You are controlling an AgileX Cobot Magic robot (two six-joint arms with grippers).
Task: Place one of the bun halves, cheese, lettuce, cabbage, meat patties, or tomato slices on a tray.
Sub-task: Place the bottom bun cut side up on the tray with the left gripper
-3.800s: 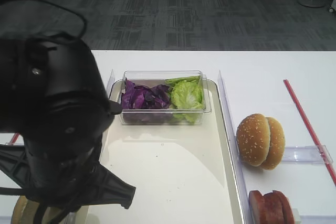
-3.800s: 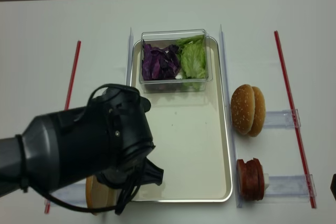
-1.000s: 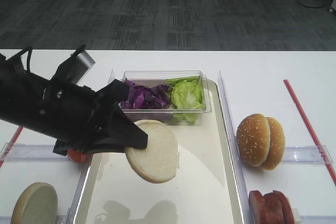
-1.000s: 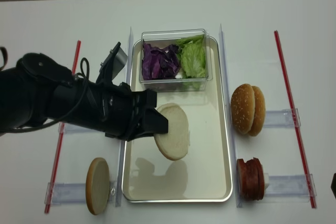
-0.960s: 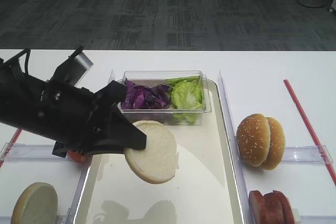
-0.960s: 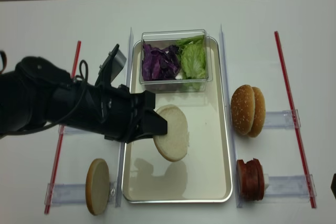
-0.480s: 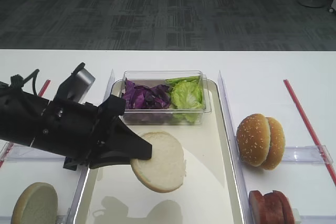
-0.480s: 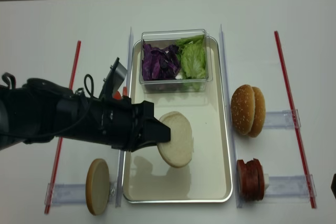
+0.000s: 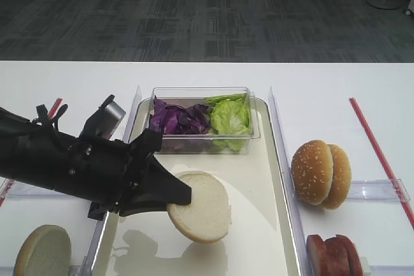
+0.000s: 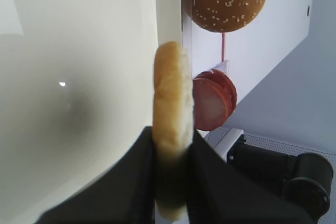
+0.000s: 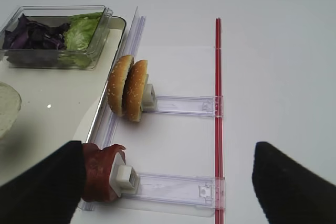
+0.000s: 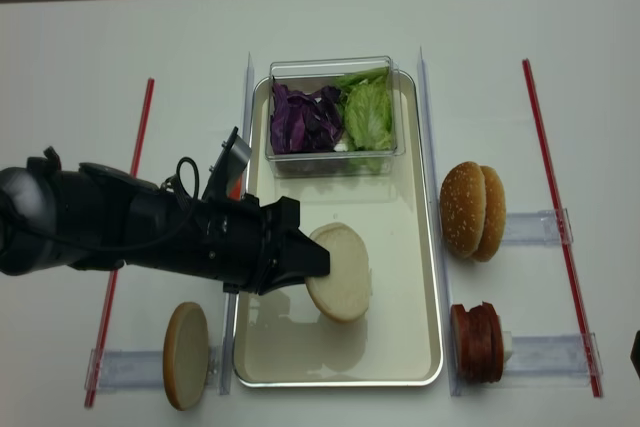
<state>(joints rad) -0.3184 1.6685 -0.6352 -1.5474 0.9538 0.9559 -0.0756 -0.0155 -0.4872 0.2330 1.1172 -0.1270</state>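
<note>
In the first exterior high view, your left gripper (image 9: 173, 197) has its matte black fingers clenched on the edge of a bun half (image 9: 200, 206), a soft round disc with a flat cream-white face and a pale tan rim. The bun half hangs over the glossy cream tray (image 9: 259, 224), just right of the fingers. Beyond the fingers stands a clear plastic box (image 9: 200, 119) with crinkled purple cabbage (image 9: 176, 119) and frilly green lettuce (image 9: 230, 118). Far right of the fingers, the sesame buns (image 9: 320, 172) stand on edge on the white tabletop (image 9: 323, 88).

In the right wrist view, you see the right gripper's dark fingers (image 11: 286, 184) wide apart, grasping nothing. Between them lie smooth reddish-brown meat patties (image 11: 102, 174) in a clear plastic holder (image 11: 173, 188) and a thin red strip (image 11: 218, 103).

In the left wrist view, the two black fingers (image 10: 142, 182) pinch the bun half edge-on, its crust smooth and tan.

In the realsense view, a second bun half (image 12: 186, 355) stands below the fingers, outside the tray. You can read no writing anywhere.
</note>
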